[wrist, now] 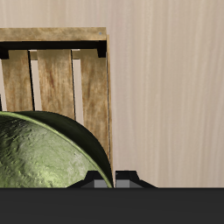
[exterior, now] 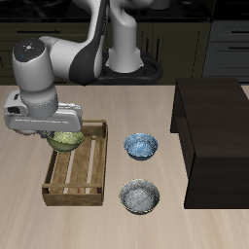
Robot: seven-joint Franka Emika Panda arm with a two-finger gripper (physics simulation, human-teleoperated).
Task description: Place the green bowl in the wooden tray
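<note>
Exterior view: we see the end effector holding the bowl over the back end of the tray. Up close, our bowl looks olive green and bumpy, above the tray's light brown slats.

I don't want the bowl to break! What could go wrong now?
1. The green bowl hangs under the tool near the back wall of the wooden tray. Let go here, it might catch that wall and tip instead of landing flat.
2. The wrist view shows the tool at only the bowl's rim, so the grip may be thin and could slip.
3. If it tumbles out, it could roll toward the light-blue patterned bowl.
</note>
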